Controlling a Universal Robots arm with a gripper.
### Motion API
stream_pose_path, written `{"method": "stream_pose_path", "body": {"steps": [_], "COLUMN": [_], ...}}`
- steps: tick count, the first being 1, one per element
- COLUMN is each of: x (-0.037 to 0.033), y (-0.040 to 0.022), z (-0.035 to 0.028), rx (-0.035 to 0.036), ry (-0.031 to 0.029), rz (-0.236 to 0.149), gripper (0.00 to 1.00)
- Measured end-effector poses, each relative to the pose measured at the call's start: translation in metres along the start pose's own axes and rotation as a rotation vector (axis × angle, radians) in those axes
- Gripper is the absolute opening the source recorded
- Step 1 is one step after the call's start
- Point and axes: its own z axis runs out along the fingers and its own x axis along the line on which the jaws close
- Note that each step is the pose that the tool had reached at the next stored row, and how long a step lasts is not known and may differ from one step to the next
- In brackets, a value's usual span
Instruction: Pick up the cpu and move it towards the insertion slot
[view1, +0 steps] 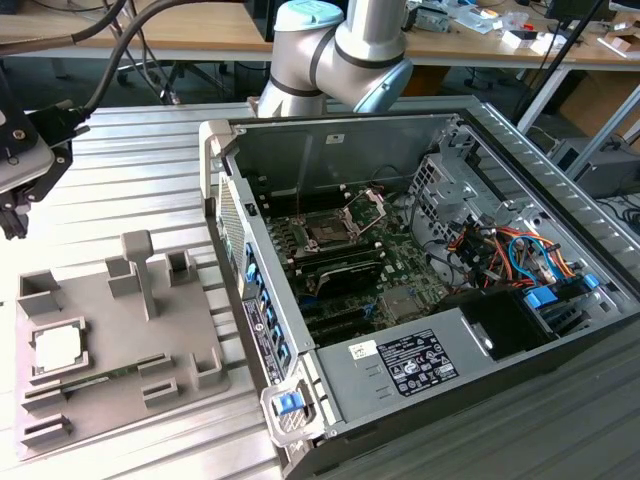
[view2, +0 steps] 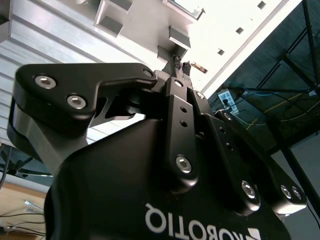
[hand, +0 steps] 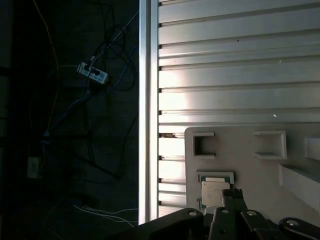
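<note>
The cpu (view1: 57, 345) is a silvery-white square chip lying in a pocket of the grey plastic tray (view1: 180, 345) at the exterior view's left. In the first wrist view the cpu (hand: 214, 193) sits just beyond the gripper's dark tip. My gripper (view1: 12, 220) hangs above the slatted table, off the tray's far corner and clear of the chip. In the second wrist view the gripper (view2: 181, 65) has its fingertips drawn together with nothing between them. The insertion slot (view1: 328, 232) is a dark square socket with its metal bracket raised, inside the open computer case.
The open computer case (view1: 500, 180) fills the exterior view's middle and right, with cables and drive bays inside. The arm (view1: 340, 45) reaches over from behind the case. An upright post (view1: 140, 265) rises from the tray. The table edge (hand: 148, 110) drops to a floor with cables.
</note>
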Motion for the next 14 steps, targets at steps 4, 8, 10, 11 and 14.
{"method": "stream_pose_path", "body": {"steps": [4, 8, 10, 11, 14], "x": [0.0004, 0.0004, 0.0004, 0.0004, 0.0004], "y": [-0.0011, -0.0017, -0.0018, -0.0018, -0.0019], "z": [0.0009, 0.0026, 0.0032, 0.0036, 0.0043], "rx": [0.0001, 0.0, 0.0, 0.0001, 0.0], "ry": [0.0002, 0.0, 0.0001, 0.0001, 0.0001], "rz": [0.0, 0.0, 0.0, 0.0, 0.0], "gripper": [0.11, 0.11, 0.11, 0.11, 0.11]}}
